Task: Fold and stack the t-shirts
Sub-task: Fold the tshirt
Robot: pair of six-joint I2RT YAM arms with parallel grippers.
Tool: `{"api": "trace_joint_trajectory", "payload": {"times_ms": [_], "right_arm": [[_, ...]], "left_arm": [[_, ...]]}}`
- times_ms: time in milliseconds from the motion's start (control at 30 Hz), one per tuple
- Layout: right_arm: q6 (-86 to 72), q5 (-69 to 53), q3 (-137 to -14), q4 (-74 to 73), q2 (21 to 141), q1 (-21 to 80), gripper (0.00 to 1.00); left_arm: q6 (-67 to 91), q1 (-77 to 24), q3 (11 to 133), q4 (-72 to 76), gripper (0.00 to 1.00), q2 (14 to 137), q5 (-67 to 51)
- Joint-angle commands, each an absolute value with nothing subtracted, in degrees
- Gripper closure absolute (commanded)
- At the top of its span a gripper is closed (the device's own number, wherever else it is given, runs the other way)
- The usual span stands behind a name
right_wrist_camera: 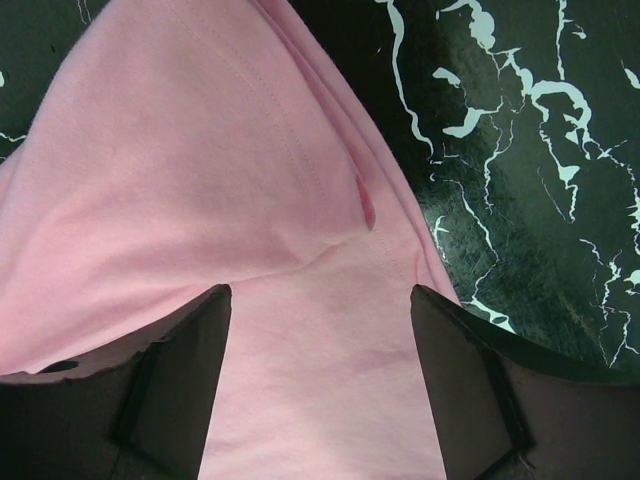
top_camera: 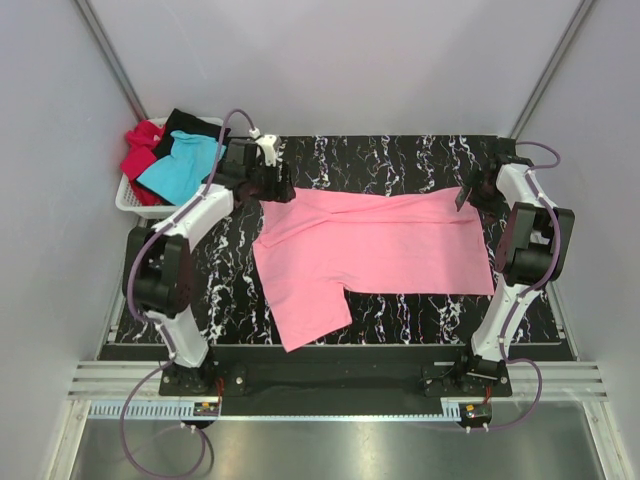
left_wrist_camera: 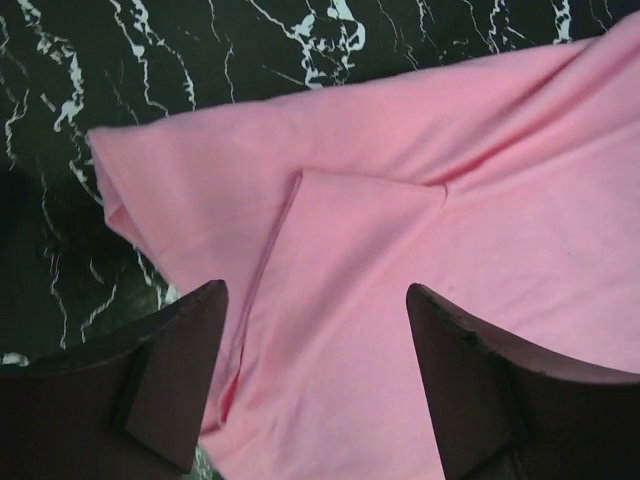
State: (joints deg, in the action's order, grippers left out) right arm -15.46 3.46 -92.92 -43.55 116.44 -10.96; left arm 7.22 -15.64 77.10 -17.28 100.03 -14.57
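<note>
Pink t-shirt on table, far side folded over in a long strip. Left gripper and right gripper over far corners, jaws apart, empty. Turquoise shirt, red shirt, black shirt heaped in basket.

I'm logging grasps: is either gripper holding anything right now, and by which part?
Nothing is held. The left gripper and right gripper both stand open above the pink t-shirt.

White basket, black marbled tabletop
</note>
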Motion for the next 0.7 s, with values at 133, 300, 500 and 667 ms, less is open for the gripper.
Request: {"api": "trace_joint_trajectory", "payload": {"times_ms": [133,300,500,667], "right_arm": [[-14.15,0.79,-93.78,-44.12,113.73,-11.25,0.0],[-13.71,0.53,-94.92,-44.12,112.77,-11.25,0.0],[-13.71,0.18,-95.1,-44.3,110.39,-11.25,0.0],[-13.27,0.18,-95.36,-45.35,109.25,-11.25,0.0]], "left_arm": [[5.8,-14.68,81.74,-19.34,0.29,109.86,-19.69],[5.01,-14.59,80.16,-19.42,0.3,111.44,-18.98],[4.57,-14.59,80.59,-18.9,0.3,113.73,-19.07],[4.39,-14.59,81.82,-18.98,0.31,116.54,-18.9]]}}
